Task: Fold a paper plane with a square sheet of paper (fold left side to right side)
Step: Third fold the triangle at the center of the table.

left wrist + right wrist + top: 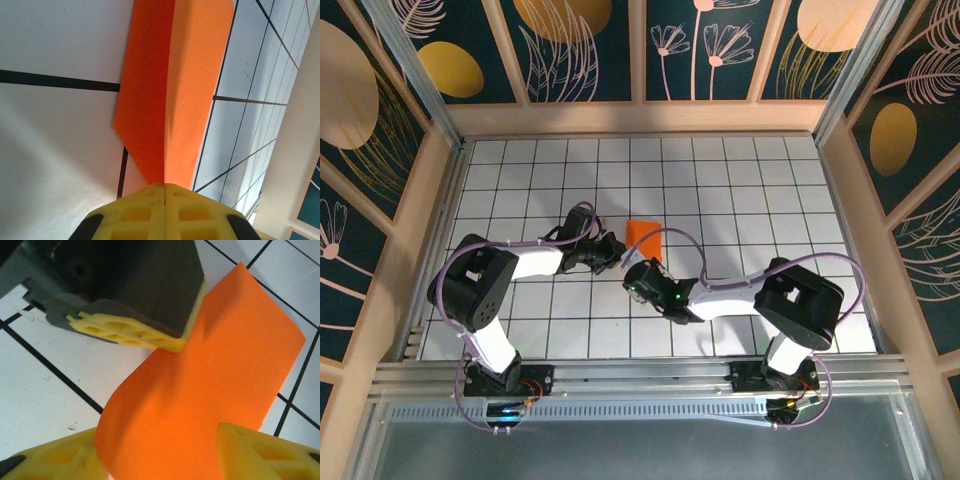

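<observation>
The left gripper (164, 195) has its yellow fingers (135, 212) pressed together, pinching the narrow end of the orange paper (170, 75) right on its crease. From that pinch the paper runs straight away from the fingers, in line with the gripper, and widens as it goes. The crease is its long axis, with a darker, shaded flap on one side and a brighter flap on the other. The darker flap has a slanted edge cutting in toward the pinch, so the pointed end sits in the left fingers. The broad end runs out of the left wrist view.

In the right wrist view the left gripper's dark body and yellow pads clamp one edge of the paper. From there the sheet bows downward, curved rather than flat and lifted off the tiles. It comes down to the right gripper (157, 440), whose two yellow fingers (260, 452) stand well apart, one on each side of the sheet. These jaws are not closed on it. Whether either finger touches the paper I cannot tell.

From above, the paper is a small orange patch near the middle of the white gridded table (770, 200). It lies just right of the left gripper's tip and just beyond the right gripper. Its broad edge faces the far side and its near end is hidden by the right gripper. Both arms reach inward from the near edge, with their grippers close together.
</observation>
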